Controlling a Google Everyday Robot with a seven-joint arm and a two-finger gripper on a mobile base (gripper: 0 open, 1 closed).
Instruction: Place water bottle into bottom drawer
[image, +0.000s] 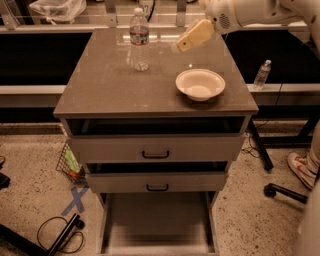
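Speckled flooring (30, 185) surrounds the grey desk (110, 85), whose top carries the water bottle (139, 40), upright at upper middle of the frame, and a white bowl (200, 84) to its right. My pincer (192, 36) hangs between them, well above the bowl's height and not touching the bottle. I cannot tell whether it is apart or together. I judge the reach comes next: approach level at the ribbed body, below the cap, clear of the bowl. The bottom drawer (157, 220) stands pulled out at the lower edge.
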